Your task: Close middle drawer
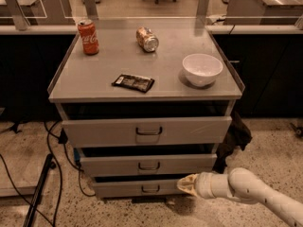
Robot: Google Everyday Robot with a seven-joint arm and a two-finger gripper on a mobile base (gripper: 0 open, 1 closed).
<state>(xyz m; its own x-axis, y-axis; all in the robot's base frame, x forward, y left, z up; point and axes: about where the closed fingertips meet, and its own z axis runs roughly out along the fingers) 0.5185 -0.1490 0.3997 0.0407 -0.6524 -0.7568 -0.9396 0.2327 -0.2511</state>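
The grey cabinet (142, 91) has three drawers. The middle drawer (109, 165) has a long low front with a small dark loop handle (149, 166). It stands a little way out, with a dark gap above it. My gripper (185, 184) is at the end of a cream arm coming in from the lower right. It appears just below the middle drawer's front, right of centre, in front of the bottom drawer (118, 189). It looks shut and holds nothing.
The top drawer (104, 132) sticks out furthest. On the cabinet top are a red cola can (88, 37), a tipped can (147, 39), a white bowl (202, 69) and a dark packet (133, 82). Cables (49, 171) lie on the floor to the left. A dark cloth (235, 136) hangs at the right.
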